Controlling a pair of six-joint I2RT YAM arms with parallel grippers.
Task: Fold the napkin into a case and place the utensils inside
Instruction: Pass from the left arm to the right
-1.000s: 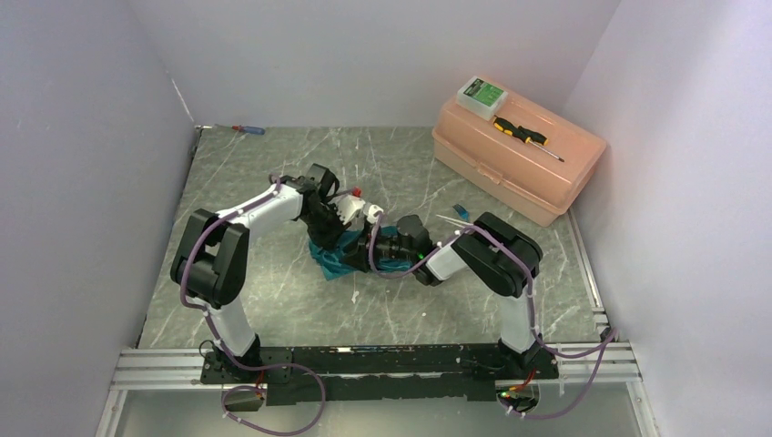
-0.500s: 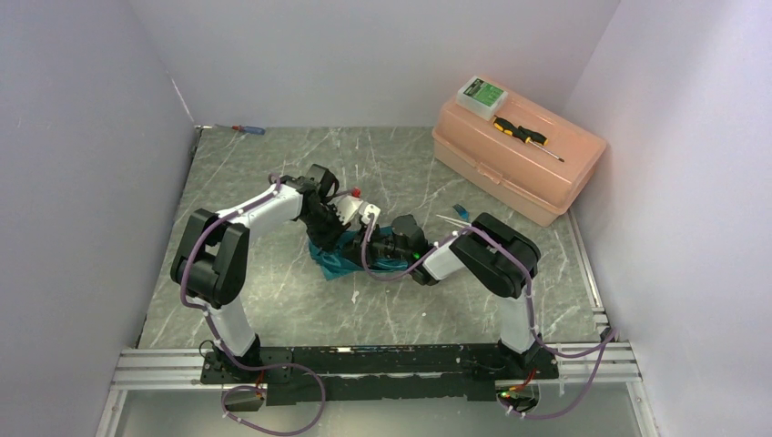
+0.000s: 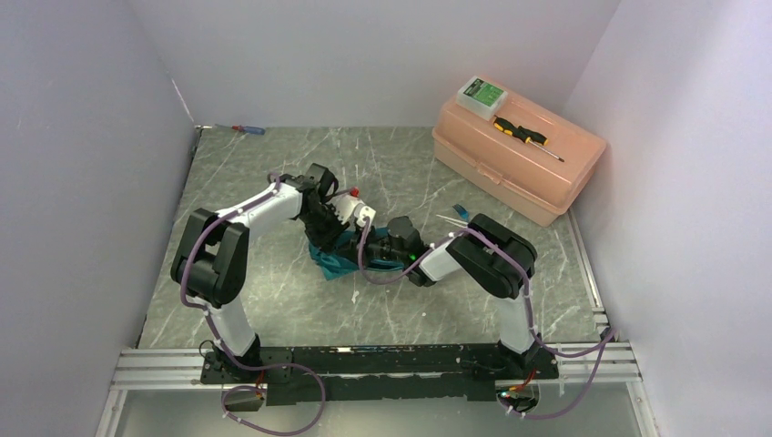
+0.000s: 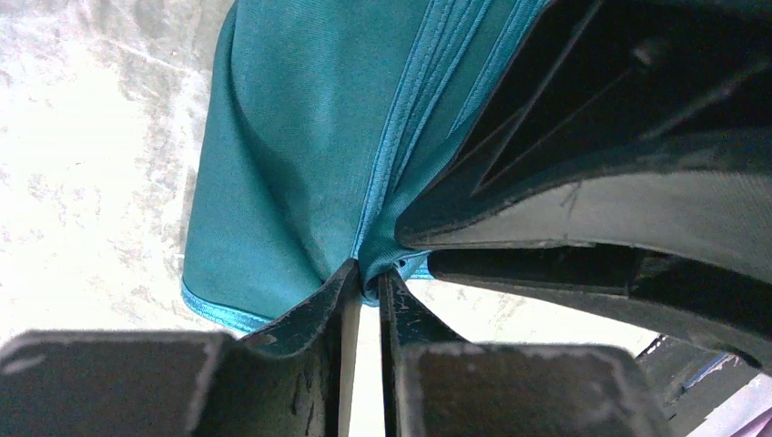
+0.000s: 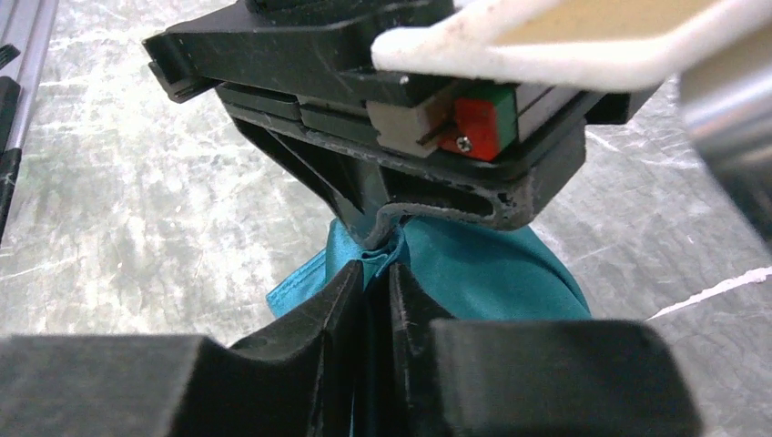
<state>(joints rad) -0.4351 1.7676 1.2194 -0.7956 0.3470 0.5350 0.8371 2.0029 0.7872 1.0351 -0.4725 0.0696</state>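
The teal napkin (image 3: pixel 330 261) lies bunched mid-table under both arms. In the left wrist view the napkin (image 4: pixel 291 164) spreads away from my left gripper (image 4: pixel 366 278), whose narrow jaws pinch a hemmed fold at their tips. My right gripper (image 5: pixel 378 269) is shut on the napkin (image 5: pixel 492 273) at the same fold, directly under the left gripper's body. From above, the left gripper (image 3: pixel 341 235) and right gripper (image 3: pixel 366 248) meet over the cloth. The utensils, a blue one (image 3: pixel 462 210) and thin white sticks (image 3: pixel 446 218), lie on the table behind the right arm.
A peach toolbox (image 3: pixel 517 159) stands at the back right, with a yellow-and-black screwdriver (image 3: pixel 528 137) and a small green-and-white box (image 3: pixel 481 94) on its lid. A red-and-blue screwdriver (image 3: pixel 248 129) lies at the back left corner. Walls close three sides.
The right arm has crept left toward the left gripper and its jaws have narrowed onto the cloth. The left jaws have eased slightly apart.
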